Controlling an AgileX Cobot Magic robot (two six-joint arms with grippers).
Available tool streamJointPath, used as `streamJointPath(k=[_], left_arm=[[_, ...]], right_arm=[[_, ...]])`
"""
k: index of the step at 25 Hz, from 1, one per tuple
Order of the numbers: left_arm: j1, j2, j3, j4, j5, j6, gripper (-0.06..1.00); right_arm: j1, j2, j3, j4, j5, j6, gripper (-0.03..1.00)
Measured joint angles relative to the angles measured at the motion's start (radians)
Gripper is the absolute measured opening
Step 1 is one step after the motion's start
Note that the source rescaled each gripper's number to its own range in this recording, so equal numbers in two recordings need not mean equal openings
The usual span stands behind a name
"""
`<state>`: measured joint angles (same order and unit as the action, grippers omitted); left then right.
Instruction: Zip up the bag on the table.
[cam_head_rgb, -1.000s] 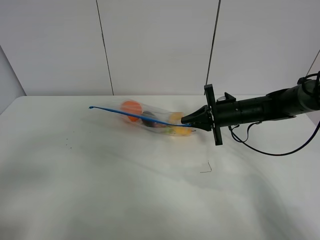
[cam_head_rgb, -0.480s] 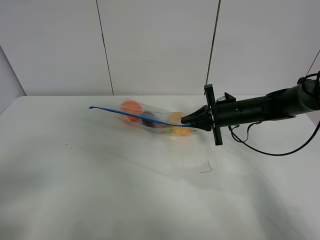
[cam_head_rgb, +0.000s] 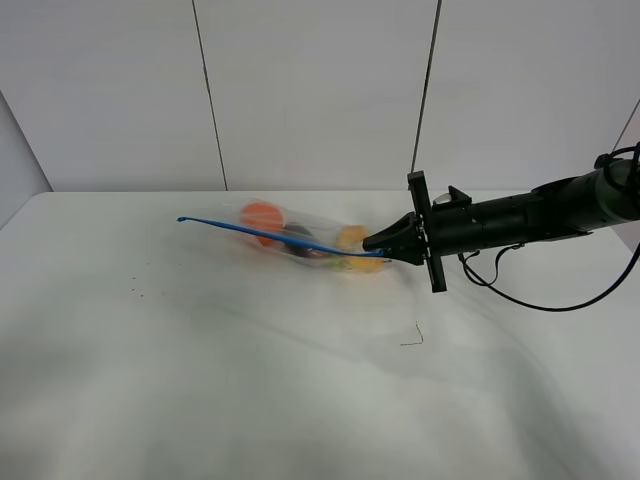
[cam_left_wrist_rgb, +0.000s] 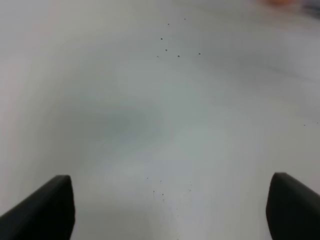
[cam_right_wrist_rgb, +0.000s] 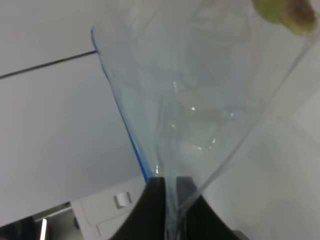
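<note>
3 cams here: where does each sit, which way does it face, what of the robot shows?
Exterior high: mounted high, facing the table; right gripper pinches the bag.
Left wrist: on the left arm, facing bare table; left gripper fingertips wide apart.
Right wrist: on the right arm, facing along the bag; right gripper clamps it.
Shared: exterior and right wrist both show the bag.

Cut-off and blurred parts
Left pincer (cam_left_wrist_rgb: 170, 210) shows only two dark tips at the frame's lower corners; the counter (cam_left_wrist_rgb: 150, 125) beneath blurs, and the bag (cam_right_wrist_rgb: 200, 100) runs past the frame's edge
</note>
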<state>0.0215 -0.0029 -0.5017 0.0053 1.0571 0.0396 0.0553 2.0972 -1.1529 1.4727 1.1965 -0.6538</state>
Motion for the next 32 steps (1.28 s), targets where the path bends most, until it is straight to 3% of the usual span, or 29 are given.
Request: streamJointPath(k=[2, 4, 6, 7, 10, 13, 19, 22, 24, 26, 32], left_arm=[[0.0, 0.0, 0.0, 0.0, 0.0, 0.0, 1.0], [0.0, 0.0, 0.0, 0.0, 0.0, 0.0, 1.0], [0.0, 0.0, 0.0, 0.0, 0.0, 0.0, 1.0], [0.0, 0.0, 0.0, 0.0, 0.0, 0.0, 1.0], [0.0, 0.0, 0.0, 0.0, 0.0, 0.0, 1.0], [0.0, 0.0, 0.0, 0.0, 0.0, 0.0, 1.0], [0.0, 0.0, 0.0, 0.0, 0.0, 0.0, 1.0], [0.0, 0.0, 0.0, 0.0, 0.0, 0.0, 1.0], [0.0, 0.0, 0.0, 0.0, 0.0, 0.0, 1.0], [0.0, 0.0, 0.0, -0.005, 0.0, 0.0, 1.0], [0.0, 0.0, 0.0, -0.021, 0.0, 0.0, 1.0]], right_arm=[[0.0, 0.0, 0.0, -0.032, 0.0, 0.0, 0.32], [0.0, 0.0, 0.0, -0.07, 0.0, 0.001, 0.69], [0.0, 0.0, 0.0, -0.1, 0.0, 0.001, 0.88], [-0.003, 0.0, 0.0, -0.112, 0.0, 0.001, 0.93], [-0.019, 0.0, -0.02, -0.173, 0.001, 0.018, 0.98], [-0.038, 0.0, -0.108, -0.342, 0.003, 0.089, 1.0], [-0.026, 0.0, -0.424, -0.928, -0.005, 0.386, 1.0], [-0.023, 0.001, -0.552, -1.17, -0.001, 0.51, 1.0], [-0.023, 0.001, -0.607, -1.274, 0.007, 0.545, 1.0], [-0.03, 0.0, -0.635, -1.322, 0.012, 0.56, 1.0], [-0.08, -0.001, -0.612, -1.335, 0.016, 0.568, 1.0]])
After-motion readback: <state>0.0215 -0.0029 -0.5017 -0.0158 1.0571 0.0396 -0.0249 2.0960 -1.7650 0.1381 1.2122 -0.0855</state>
